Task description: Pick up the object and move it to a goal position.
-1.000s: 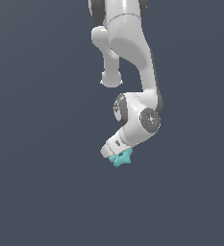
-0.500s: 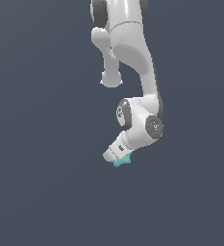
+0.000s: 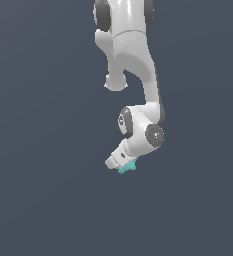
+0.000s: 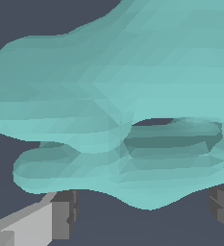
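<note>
The object (image 3: 128,167) is a small teal knobby piece with rounded lobes, lying by the tip of my open gripper (image 3: 124,164) at the end of the white arm. In the exterior view it lies near the middle of the picture on a plain dark grey ground. In the wrist view the object (image 4: 113,96) fills most of the picture, very close to the camera. One grey fingertip (image 4: 60,218) shows on one side of it and the other fingertip (image 4: 223,204) on the opposite side. The gripper (image 4: 142,211) is not shut on the object.
Only the white arm (image 3: 133,60), reaching down from the top of the exterior view, and a uniform dark grey background (image 3: 38,150) are in view. No goal marker, table edge or other object shows.
The arm's wrist and elbow joints have shifted slightly down in the exterior view. The gripper does not yet hold the teal object, which has barely moved.
</note>
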Robot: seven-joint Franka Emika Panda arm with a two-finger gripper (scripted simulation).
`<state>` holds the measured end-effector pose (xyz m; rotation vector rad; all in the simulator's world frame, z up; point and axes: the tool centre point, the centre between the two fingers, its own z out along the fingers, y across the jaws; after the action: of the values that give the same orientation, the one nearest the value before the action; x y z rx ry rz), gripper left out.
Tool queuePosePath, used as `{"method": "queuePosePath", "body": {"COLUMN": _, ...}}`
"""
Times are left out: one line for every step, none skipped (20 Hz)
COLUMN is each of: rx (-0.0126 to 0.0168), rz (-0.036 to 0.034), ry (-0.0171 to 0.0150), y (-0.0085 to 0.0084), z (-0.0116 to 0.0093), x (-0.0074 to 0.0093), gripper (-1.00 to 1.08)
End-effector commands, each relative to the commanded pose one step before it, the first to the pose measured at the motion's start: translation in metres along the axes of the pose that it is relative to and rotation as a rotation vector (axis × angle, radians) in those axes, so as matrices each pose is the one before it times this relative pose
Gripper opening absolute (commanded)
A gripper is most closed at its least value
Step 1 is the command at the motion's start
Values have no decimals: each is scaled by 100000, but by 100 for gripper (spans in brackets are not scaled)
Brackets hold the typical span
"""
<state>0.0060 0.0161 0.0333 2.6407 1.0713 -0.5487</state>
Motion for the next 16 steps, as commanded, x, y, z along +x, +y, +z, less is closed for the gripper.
{"method": "queuePosePath", "body": {"rx": -85, "rz": -70, "ry": 70, "y": 13, "z": 334, "x": -4, "gripper": 108}}
{"method": "queuePosePath", "body": {"rx": 0, "rz": 0, "ry": 0, "y": 0, "z": 0, "x": 0, "gripper": -100}}
{"method": "queuePosePath", "body": {"rx": 0, "rz": 0, "ry": 0, "y": 0, "z": 0, "x": 0, "gripper": -100}}
{"method": "queuePosePath", "body": {"rx": 0, "rz": 0, "ry": 0, "y": 0, "z": 0, "x": 0, "gripper": -100}}
{"method": "queuePosePath", "body": {"rx": 0, "rz": 0, "ry": 0, "y": 0, "z": 0, "x": 0, "gripper": -100}}
{"method": "queuePosePath", "body": {"rx": 0, "rz": 0, "ry": 0, "y": 0, "z": 0, "x": 0, "gripper": -100}}
{"method": "queuePosePath", "body": {"rx": 0, "rz": 0, "ry": 0, "y": 0, "z": 0, "x": 0, "gripper": -100}}
{"method": "queuePosePath", "body": {"rx": 0, "rz": 0, "ry": 0, "y": 0, "z": 0, "x": 0, "gripper": -100}}
{"method": "queuePosePath", "body": {"rx": 0, "rz": 0, "ry": 0, "y": 0, "z": 0, "x": 0, "gripper": -100}}
{"method": "queuePosePath", "body": {"rx": 0, "rz": 0, "ry": 0, "y": 0, "z": 0, "x": 0, "gripper": -100}}
{"method": "queuePosePath", "body": {"rx": 0, "rz": 0, "ry": 0, "y": 0, "z": 0, "x": 0, "gripper": -100}}
{"method": "queuePosePath", "body": {"rx": 11, "rz": 231, "ry": -134, "y": 118, "z": 27, "x": -114, "gripper": -100}}
{"method": "queuePosePath", "body": {"rx": 0, "rz": 0, "ry": 0, "y": 29, "z": -25, "x": -9, "gripper": -100}}
{"method": "queuePosePath", "body": {"rx": 0, "rz": 0, "ry": 0, "y": 86, "z": -73, "x": -28, "gripper": -100}}
{"method": "queuePosePath", "body": {"rx": 0, "rz": 0, "ry": 0, "y": 142, "z": -121, "x": -47, "gripper": -100}}
{"method": "queuePosePath", "body": {"rx": 0, "rz": 0, "ry": 0, "y": 196, "z": -168, "x": -64, "gripper": -100}}
